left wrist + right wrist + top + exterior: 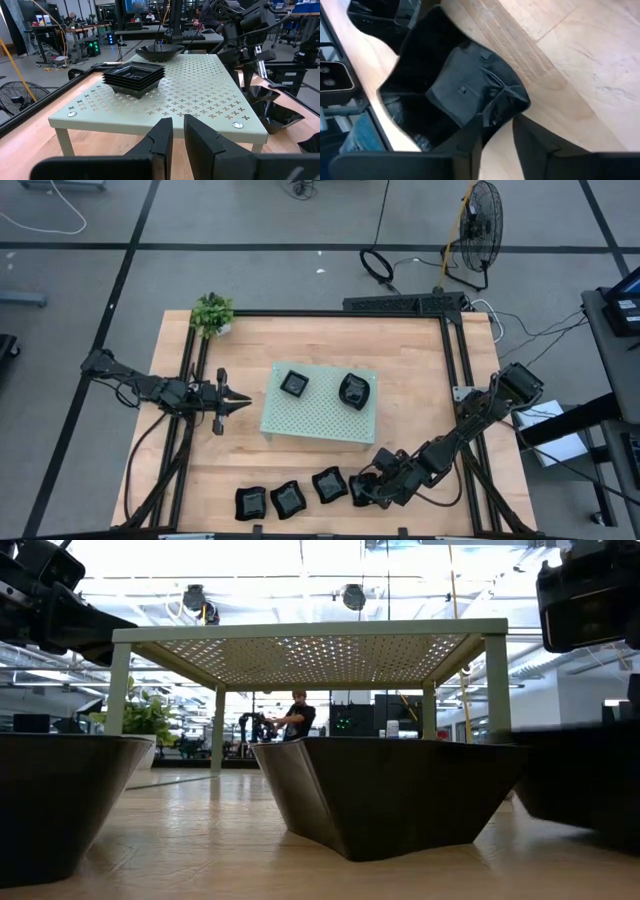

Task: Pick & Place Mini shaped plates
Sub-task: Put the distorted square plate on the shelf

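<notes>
Several glossy black mini plates (288,499) sit in a row along the table's near edge. Two more stacks rest on the pale green perforated board (320,425): a straight-edged square stack (134,77) and a rounder one (160,51). My right gripper (497,125) is low over the row's rightmost plate (360,490) and is open. One finger is over the plate's hollow and the other is outside a corner of its wall. My left gripper (177,127) hangs shut, level, left of the board and pointing at it. My right gripper stands astride the corner wall (512,107) of the rightmost plate, coming slanting from above and from the table's right. Wood shows between the fingers. I cannot tell whether either finger touches the wall. The plate rests flat on the table.
The board stands on four legs (497,690) at mid-table. A small potted plant (212,313) sits at the far left corner. Black frame rails (455,360) run along the table's sides and far edge. Bare wood lies between the board and the plate row. A person (298,715) stands far behind.
</notes>
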Robot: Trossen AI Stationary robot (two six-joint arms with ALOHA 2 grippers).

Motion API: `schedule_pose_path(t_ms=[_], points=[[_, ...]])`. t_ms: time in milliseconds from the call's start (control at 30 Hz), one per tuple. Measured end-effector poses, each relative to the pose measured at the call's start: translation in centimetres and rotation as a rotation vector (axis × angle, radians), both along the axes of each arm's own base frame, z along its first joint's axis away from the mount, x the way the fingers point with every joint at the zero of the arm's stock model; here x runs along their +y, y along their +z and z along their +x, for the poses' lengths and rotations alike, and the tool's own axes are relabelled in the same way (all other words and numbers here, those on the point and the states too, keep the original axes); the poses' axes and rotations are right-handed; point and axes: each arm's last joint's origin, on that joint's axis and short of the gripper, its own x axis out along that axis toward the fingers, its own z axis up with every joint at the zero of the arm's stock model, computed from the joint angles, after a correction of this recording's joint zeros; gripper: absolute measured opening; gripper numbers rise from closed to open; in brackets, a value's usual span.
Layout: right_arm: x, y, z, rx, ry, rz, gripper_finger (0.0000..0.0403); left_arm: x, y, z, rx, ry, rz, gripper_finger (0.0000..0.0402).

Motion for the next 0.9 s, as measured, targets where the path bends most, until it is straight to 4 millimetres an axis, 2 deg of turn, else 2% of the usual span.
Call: schedule_pose_path(t_ms=[233, 500, 700, 900], points=[[0.2, 0.3, -0.2, 0.005, 0.059, 0.017, 0.0007, 0.0, 0.0, 0.0, 0.0, 0.0, 0.0, 0.0051], [0.7, 3.2, -1.4, -0.082, 0.128, 0.069, 0.0002, 0.0, 0.0, 0.0, 0.0, 0.0, 0.0, 0.0051], [0.9, 6.8, -1.9, -0.318, 0.188, 0.066, 0.0001, 0.0, 0.0, 0.0, 0.0, 0.001, 0.0, 0.0051], [-0.5, 10.4, 0.1, -0.642, 0.251, 0.022, 0.0, 0.0, 0.0, 0.0, 0.0, 0.001, 0.0, 0.0051]])
